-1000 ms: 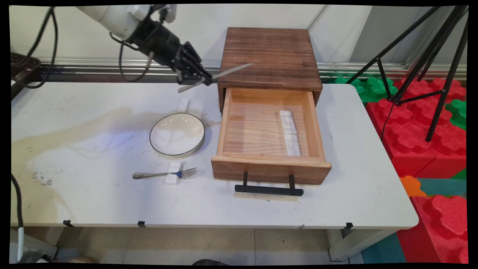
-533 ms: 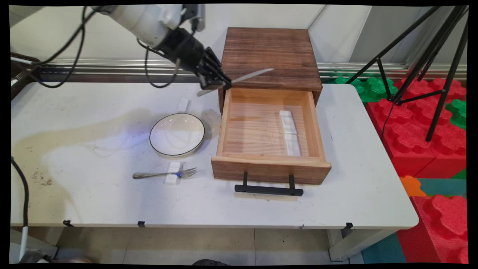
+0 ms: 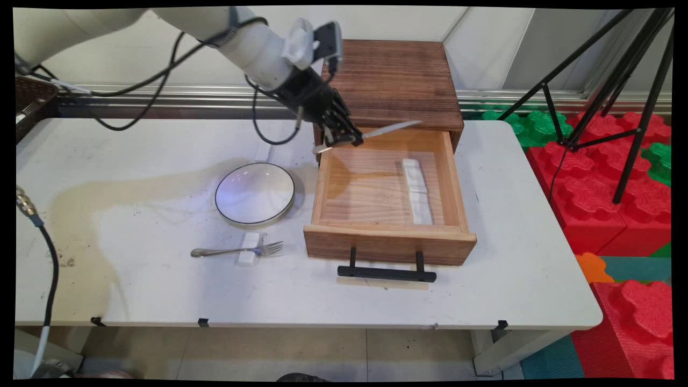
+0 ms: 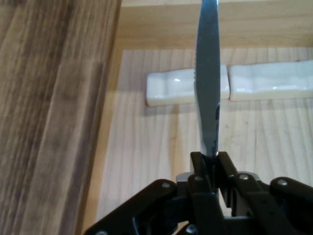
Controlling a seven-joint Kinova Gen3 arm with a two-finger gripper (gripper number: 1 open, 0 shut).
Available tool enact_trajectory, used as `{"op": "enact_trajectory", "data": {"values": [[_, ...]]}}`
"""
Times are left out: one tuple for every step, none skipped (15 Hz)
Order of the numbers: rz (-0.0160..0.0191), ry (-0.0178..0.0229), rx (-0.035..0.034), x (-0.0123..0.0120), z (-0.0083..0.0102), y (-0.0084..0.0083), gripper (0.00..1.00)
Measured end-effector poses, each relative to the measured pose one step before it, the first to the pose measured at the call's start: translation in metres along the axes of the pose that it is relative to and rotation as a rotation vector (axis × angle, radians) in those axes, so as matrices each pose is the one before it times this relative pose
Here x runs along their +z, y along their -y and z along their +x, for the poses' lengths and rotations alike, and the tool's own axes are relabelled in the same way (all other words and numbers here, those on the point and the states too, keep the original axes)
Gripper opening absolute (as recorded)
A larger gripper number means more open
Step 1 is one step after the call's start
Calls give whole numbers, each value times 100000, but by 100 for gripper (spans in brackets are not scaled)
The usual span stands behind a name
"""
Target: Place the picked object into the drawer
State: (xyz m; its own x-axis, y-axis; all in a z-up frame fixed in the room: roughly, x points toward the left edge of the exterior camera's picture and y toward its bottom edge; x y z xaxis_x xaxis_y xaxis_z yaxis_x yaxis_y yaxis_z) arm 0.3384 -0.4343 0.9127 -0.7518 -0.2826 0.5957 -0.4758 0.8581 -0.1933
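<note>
The black jaws are clenched on a table knife (image 3: 386, 129), which they hold in the air over the back part of the open wooden drawer (image 3: 389, 244), close to where the drawer leaves its dark-topped cabinet (image 3: 389, 75). The knife touches nothing but the jaws. They pinch it low on the blade, near the handle, whose short end pokes out behind them over the drawer's left wall.

The knife's long axis runs nearly level across the drawer. In the main view it points right and a little toward the wall, with the tip near the drawer's back right corner. In the hand view the blade (image 4: 208, 88) runs straight out from the jaws, in line with the hand, and its tip runs past the top edge of the picture. There it crosses one of the two white rests (image 4: 171, 88) lying end to end on the drawer floor, at about a right angle to it and well above it. The second rest (image 4: 271, 81) lies just beside the first.

On the tabletop (image 3: 134, 290) to the left of the drawer sits a white plate (image 3: 255, 193) with a dark rim. Nearer the front edge a fork (image 3: 236, 250) lies across a small white block (image 3: 248, 257), tines toward the drawer. Another such block (image 3: 263, 150) lies beyond the plate with nothing on it.
</note>
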Motion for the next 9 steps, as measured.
{"op": "enact_trajectory", "data": {"values": [[-390, 294, 33, 662, 340, -113, 0], [-306, 175, 50, 510, 280, -95, 0], [-457, 406, 3, 833, 415, -146, 0], [-322, 259, 10, 543, 270, -78, 0], [-235, 238, -30, 442, 182, -56, 0], [-416, 278, -39, 760, 309, -80, 0], [-338, 81, 67, 577, 261, -44, 0], [-223, -4, 137, 484, 247, -19, 0], [-327, 61, 156, 558, 255, 4, 0]]}}
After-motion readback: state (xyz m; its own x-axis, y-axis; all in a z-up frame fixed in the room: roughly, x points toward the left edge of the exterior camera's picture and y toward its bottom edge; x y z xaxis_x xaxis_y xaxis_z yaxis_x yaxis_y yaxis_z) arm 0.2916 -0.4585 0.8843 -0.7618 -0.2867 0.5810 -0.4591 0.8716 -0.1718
